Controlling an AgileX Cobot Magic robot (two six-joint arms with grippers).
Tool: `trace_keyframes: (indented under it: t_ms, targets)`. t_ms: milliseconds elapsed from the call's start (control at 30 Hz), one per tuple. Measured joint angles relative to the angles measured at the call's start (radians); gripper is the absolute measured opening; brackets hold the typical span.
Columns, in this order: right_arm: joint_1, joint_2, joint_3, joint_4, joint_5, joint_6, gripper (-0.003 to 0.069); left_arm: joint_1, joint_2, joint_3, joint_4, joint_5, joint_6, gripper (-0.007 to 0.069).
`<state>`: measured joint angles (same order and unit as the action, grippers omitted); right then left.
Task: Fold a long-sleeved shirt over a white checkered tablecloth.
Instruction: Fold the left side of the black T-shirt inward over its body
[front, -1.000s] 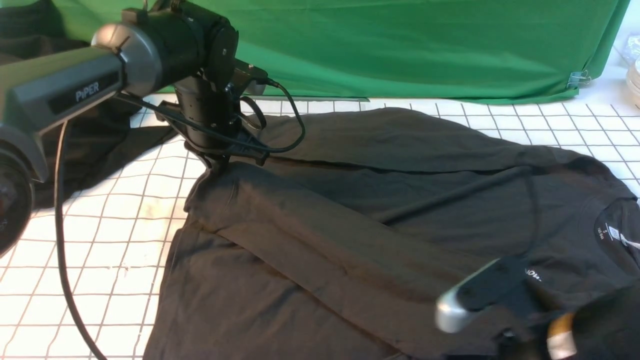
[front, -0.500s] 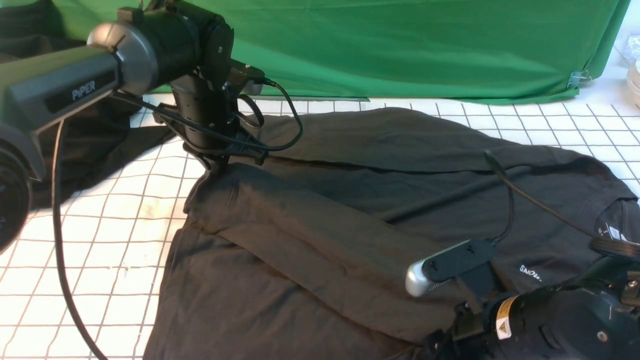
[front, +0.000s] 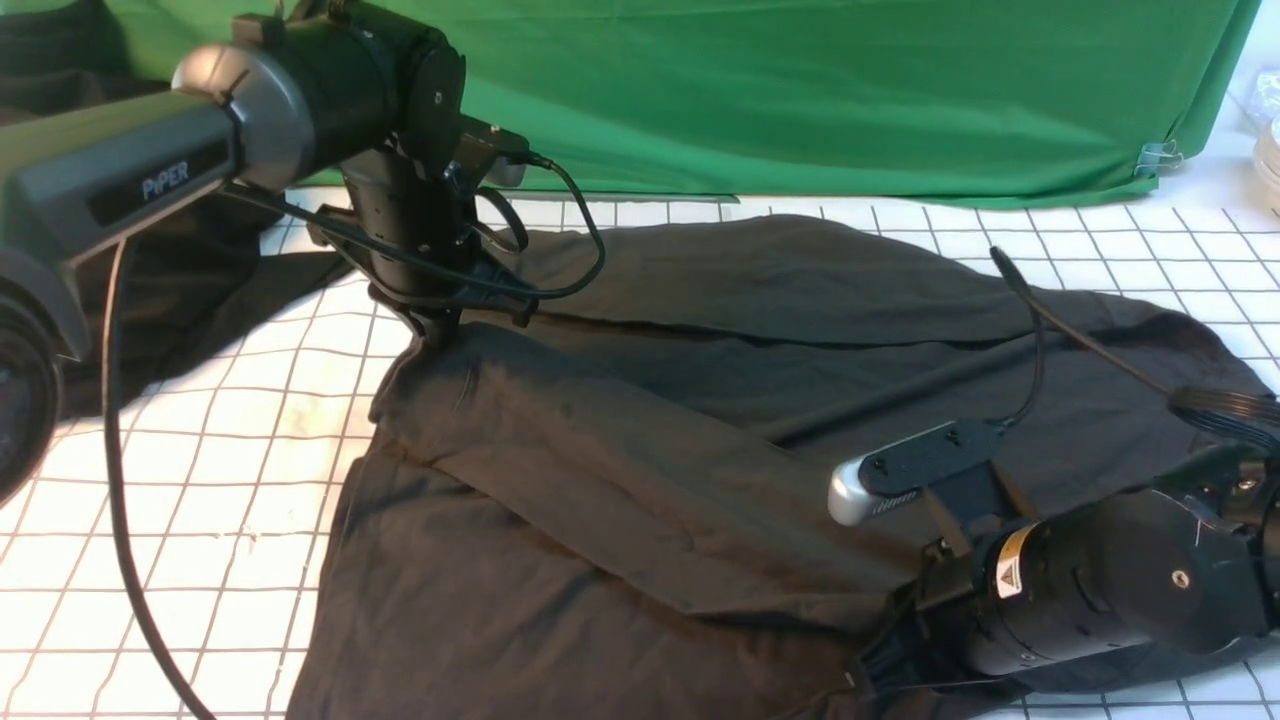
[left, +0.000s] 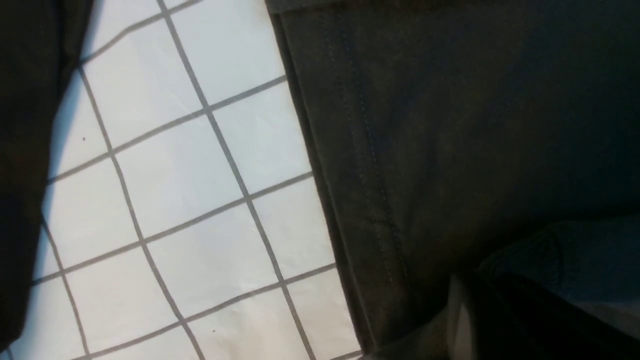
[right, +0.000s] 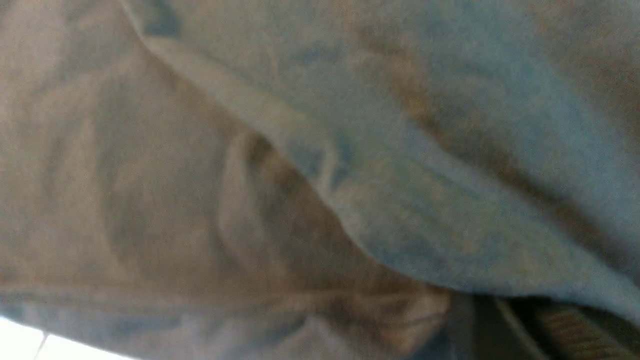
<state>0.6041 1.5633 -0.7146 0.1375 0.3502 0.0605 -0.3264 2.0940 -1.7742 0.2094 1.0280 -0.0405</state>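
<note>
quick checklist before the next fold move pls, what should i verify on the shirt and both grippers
1. Left gripper pinching the shirt at its far corner: ok, cloth peaks at its tip.
2. Right gripper holding the near hem: cannot tell, cloth hides its jaws.
3. Sleeve laid across the body: ok.
4. Other dark garment apart from the shirt: ok, tablecloth shows between.
5. Right arm's cable free of the cloth: cannot tell.
</note>
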Motion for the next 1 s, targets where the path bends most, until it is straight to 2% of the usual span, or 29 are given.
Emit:
trace_keyframes:
  t_ms: [133,400,500,600,633,700,767,833,1000]
  targets:
    - [0.0,-0.022,0.001,-0.001,0.065,-0.019,0.0009,0.0,0.0,0.0,-0.006,0.007,0.0,0.0015]
    - [-0.023,-0.123,0.001,-0.007,0.051,-0.003,0.0006,0.0,0.0,0.0,-0.016,0.015,-0.001,0.0015]
    - [-0.03,-0.102,-0.009,-0.016,0.072,-0.002,0.0029,0.0,0.0,0.0,-0.034,0.015,-0.001,0.0015]
    - [-0.03,-0.082,-0.009,-0.018,0.095,-0.019,0.0111,0.0,0.0,-0.001,-0.037,0.015,-0.001,0.0015]
    - [-0.03,-0.074,-0.009,-0.019,0.104,-0.03,0.021,0.0,0.0,-0.001,-0.039,0.015,-0.001,0.0015]
    - [-0.03,-0.073,-0.009,-0.021,0.108,-0.037,0.0283,0.0,0.0,-0.001,-0.04,0.015,-0.001,0.0015]
    - [-0.03,-0.073,-0.009,-0.022,0.108,-0.071,0.0417,0.0,0.0,-0.001,-0.04,0.015,-0.001,0.0015]
    - [-0.03,-0.073,-0.009,-0.022,0.109,-0.105,0.0461,0.0,0.0,-0.001,-0.04,0.015,-0.001,0.0015]
    - [-0.03,-0.055,-0.009,-0.071,0.11,-0.147,0.0458,0.0,0.0,-0.001,-0.006,-0.002,-0.008,0.0015]
